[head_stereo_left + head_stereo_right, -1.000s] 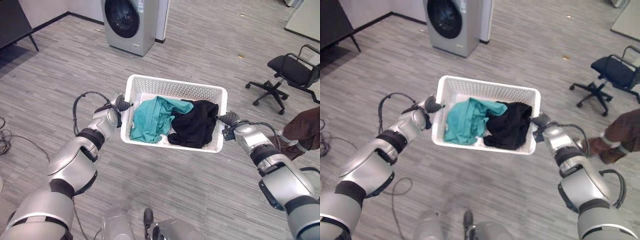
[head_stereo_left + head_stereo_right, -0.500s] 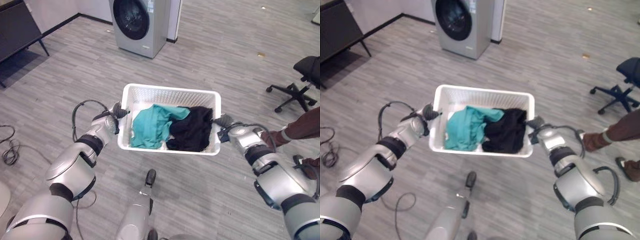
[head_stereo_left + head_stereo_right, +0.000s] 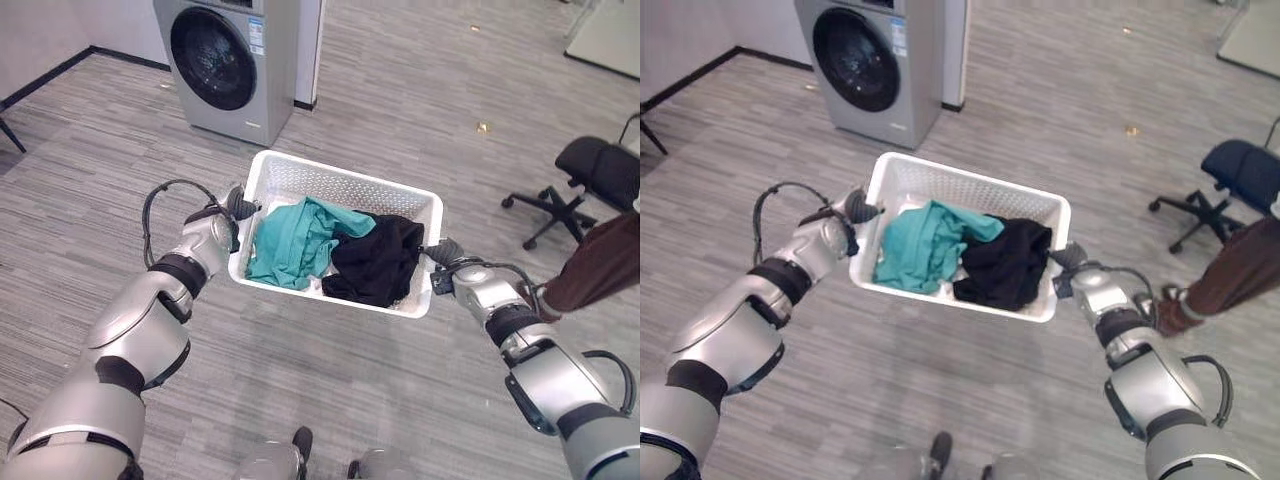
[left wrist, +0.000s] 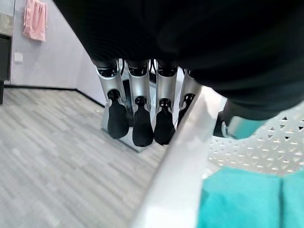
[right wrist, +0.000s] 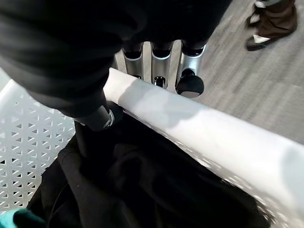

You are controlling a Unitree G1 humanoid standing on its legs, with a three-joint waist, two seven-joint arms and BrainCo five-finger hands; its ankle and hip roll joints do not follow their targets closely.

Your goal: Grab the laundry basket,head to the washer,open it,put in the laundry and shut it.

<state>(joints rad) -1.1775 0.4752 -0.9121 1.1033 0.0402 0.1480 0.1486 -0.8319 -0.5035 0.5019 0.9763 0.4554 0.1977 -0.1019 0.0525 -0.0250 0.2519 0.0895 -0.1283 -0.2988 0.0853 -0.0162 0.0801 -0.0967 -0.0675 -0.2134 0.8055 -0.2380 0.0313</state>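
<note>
A white perforated laundry basket (image 3: 345, 181) hangs in the air between my two hands. In it lie a teal cloth (image 3: 290, 240) on the left and a black cloth (image 3: 378, 262) on the right. My left hand (image 3: 235, 208) grips the left rim (image 4: 185, 156), its fingers (image 4: 137, 123) curled down the outside and its thumb inside. My right hand (image 3: 447, 262) grips the right rim (image 5: 190, 118) the same way, with fingers (image 5: 190, 85) outside and thumb (image 5: 95, 118) over the black cloth (image 5: 142, 185). The grey washer (image 3: 230, 65) stands ahead at the upper left, its round dark door shut.
A black office chair (image 3: 580, 170) on castors stands to the right. A person's leg in brown trousers (image 3: 595, 265) is close beside my right arm. Grey plank floor lies open between the basket and the washer.
The camera has swung, so the washer now shows larger and further left. Both hands keep their hold on the basket, and the clothes lie as before.
</note>
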